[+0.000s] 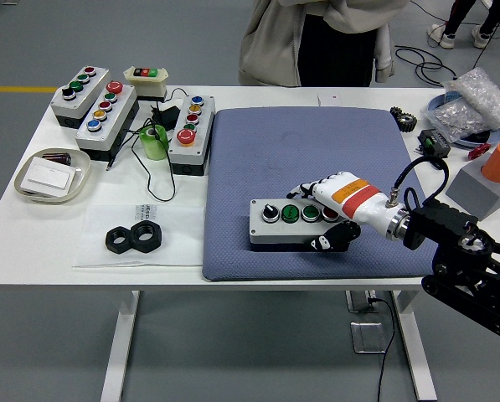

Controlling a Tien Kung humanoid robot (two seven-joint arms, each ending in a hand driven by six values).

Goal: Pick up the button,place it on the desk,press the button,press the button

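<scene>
The button box [293, 223] lay flat on the blue mat [258, 159] near the surface's front edge, so placing looked almost done, with both presses left. The robot hand [334, 216] gripped the box's right end, fingers over the top and thumb at the front.

A white table [57, 243] stands on grey floor [32, 42] with a yellow line [15, 89].

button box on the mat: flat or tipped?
Flat. The button box lies buttons-up on the blue mat, with the right hand gripping its right end.
</scene>
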